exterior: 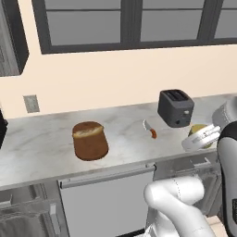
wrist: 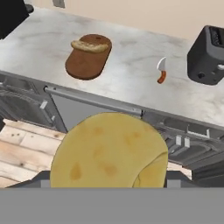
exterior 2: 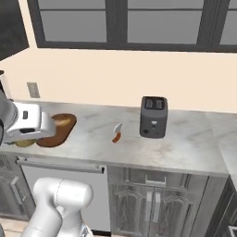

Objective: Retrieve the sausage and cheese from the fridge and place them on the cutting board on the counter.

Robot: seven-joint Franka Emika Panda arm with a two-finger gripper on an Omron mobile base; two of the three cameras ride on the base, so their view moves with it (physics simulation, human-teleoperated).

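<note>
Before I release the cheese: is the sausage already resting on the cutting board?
Touching. In the hand view the sausage lies across the far end of the cutting board, flat on its surface with no gap.

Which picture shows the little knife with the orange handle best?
The hand view shows the knife best: blade and handle lie in plain sight on the counter, between the cutting board and the toaster. Both base views show it too, smaller, left of the toaster.
</note>
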